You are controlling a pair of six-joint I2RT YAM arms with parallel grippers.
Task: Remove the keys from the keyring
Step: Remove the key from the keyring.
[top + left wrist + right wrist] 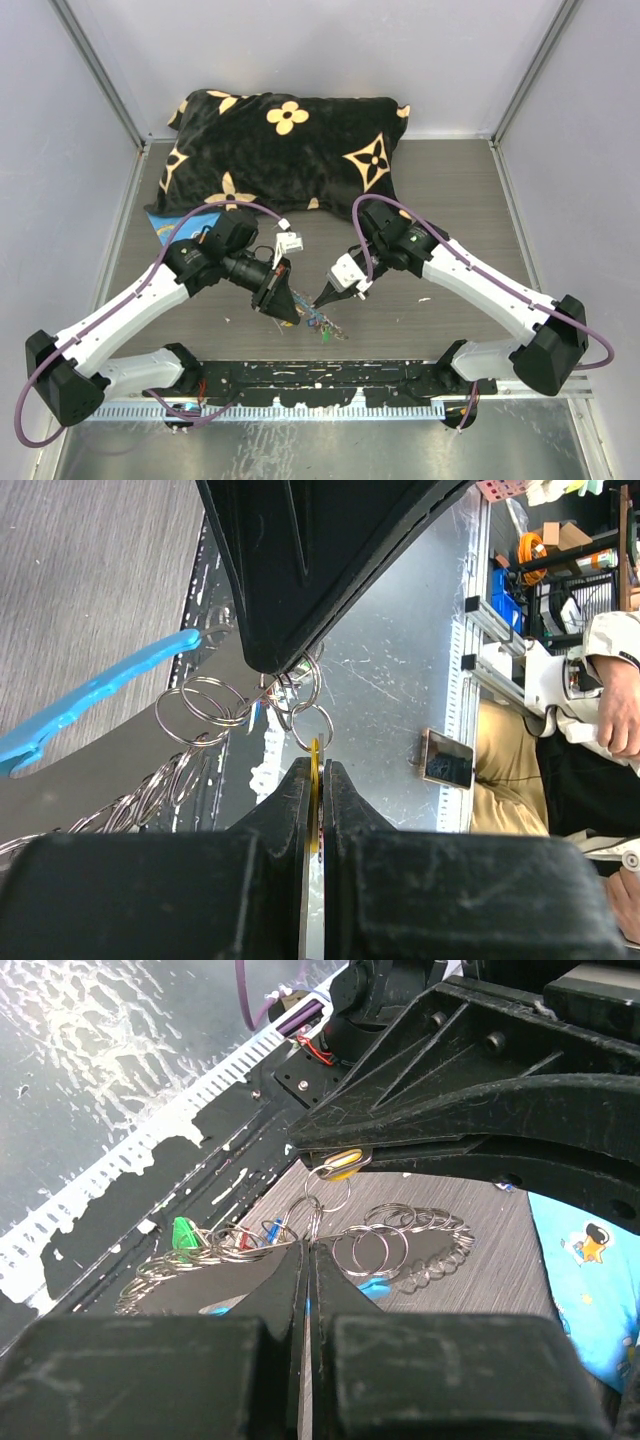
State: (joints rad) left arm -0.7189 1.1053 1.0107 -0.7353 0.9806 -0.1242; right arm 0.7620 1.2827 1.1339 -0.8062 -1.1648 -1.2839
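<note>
**Keyring** (205, 702): grey chain of linked rings with a light-blue curved section (100, 692). It is strung between the two claw tips, well above the table (450, 190).

**Left gripper** (316, 772): fingers pressed together on a thin yellow-headed key (343, 1163), which sits edge-on between the tips.

**Right gripper** (307, 1250): fingers together, apparently pinching one ring of the chain. The contact point is partly hidden.

**Keys** (183, 1232): green, blue and red heads bunched on the rings. They lie just beside the right tips, towards the table's near edge.
</note>
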